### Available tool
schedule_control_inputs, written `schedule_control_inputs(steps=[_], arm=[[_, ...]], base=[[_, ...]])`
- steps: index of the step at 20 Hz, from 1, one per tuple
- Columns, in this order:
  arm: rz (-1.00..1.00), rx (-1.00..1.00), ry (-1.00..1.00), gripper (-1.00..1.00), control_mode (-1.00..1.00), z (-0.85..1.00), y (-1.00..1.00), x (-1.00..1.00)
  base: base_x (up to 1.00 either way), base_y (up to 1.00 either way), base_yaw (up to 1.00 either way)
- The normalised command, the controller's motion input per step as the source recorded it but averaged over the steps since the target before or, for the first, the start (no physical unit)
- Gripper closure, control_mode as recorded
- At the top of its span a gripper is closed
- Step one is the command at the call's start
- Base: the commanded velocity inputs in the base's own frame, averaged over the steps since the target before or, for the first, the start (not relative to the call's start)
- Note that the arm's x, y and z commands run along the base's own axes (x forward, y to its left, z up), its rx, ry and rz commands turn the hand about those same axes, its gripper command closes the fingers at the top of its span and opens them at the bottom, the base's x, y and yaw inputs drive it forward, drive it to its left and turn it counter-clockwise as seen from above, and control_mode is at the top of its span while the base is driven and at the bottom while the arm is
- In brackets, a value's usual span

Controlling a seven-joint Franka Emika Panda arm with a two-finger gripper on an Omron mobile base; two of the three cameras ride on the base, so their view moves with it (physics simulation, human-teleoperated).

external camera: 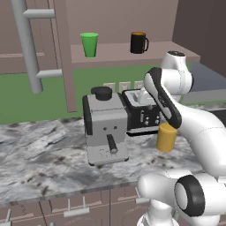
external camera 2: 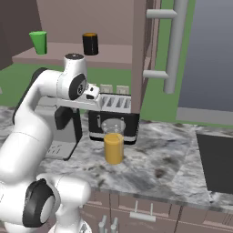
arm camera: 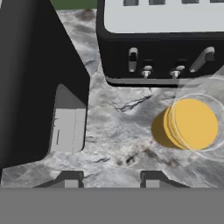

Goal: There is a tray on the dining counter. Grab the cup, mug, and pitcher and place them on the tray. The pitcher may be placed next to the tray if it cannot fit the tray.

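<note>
- The pitcher (external camera 2: 113,148) stands upright on the marbled countertop (external camera: 39,154), just in front of the black toaster (arm camera: 162,39) (not yet grasped).
- The gripper (arm camera: 109,177) hovers above and beside it, fingers parted and holding nothing.
- The cup (external camera: 89,44) and the mug (external camera: 138,43) stand apart on the shelf (external camera: 119,57) behind; judged, all three placements remain.

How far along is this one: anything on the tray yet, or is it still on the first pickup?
Nothing looks done. The cup and mug stand on the shelf, and the pitcher stands on the counter in front of the toaster. In hand: the gripper hangs empty above the counter, jaws apart, the pitcher off to one side. All three placements remain.
</note>
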Motion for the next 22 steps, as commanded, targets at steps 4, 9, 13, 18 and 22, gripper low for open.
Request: schedule_control_inputs(steps=[4, 9, 13, 18, 22], arm=[[0.00, 0.00, 0.00, -1.00, -1.00, 0.00, 0.00, -0.15], [-0.08, 0.04, 0.00, -1.00, -1.00, 0.00, 0.08, -0.30], [-0.21, 0.07, 0.00, -1.00, -1.00, 0.07, 0.29, -0.38], [-0.29, 0.14, 0.00, -1.00, -1.00, 0.20, 0.29, -0.33], [-0.30, 0.18, 0.00, -1.00, -1.00, 0.25, 0.13, -0.13]], base=[[0.00, 0.00, 0.00], [0.00, 0.00, 0.00], [0.00, 0.00, 0.00], [0.00, 0.00, 0.00], [0.00, 0.00, 0.00]])
